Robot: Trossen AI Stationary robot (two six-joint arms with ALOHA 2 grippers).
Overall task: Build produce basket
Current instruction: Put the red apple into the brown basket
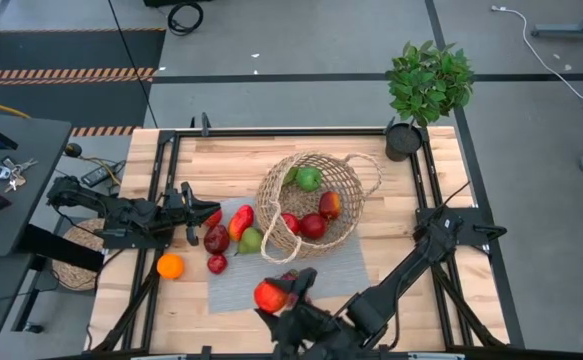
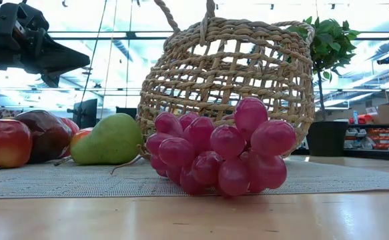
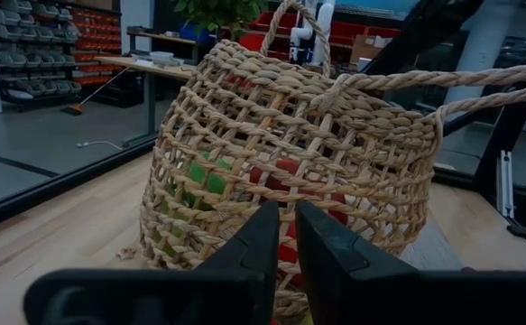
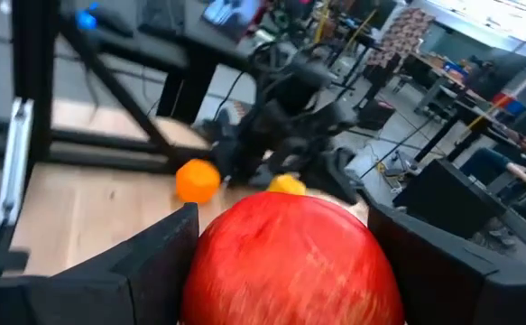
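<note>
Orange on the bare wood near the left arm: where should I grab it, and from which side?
Take the orange across its widest middle, coming straight down. It is round and sits alone on bare wood, clear of the mat, so either jaw direction should fit.

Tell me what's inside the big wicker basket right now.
The tan open-weave wicker basket holds a green round fruit and three red pieces. Anything beneath them or behind the near wall is hidden.

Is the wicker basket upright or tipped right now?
Upright. The wicker basket stands upright on the grey mat: the high view looks into its mouth at red apples and a green fruit inside.
</note>
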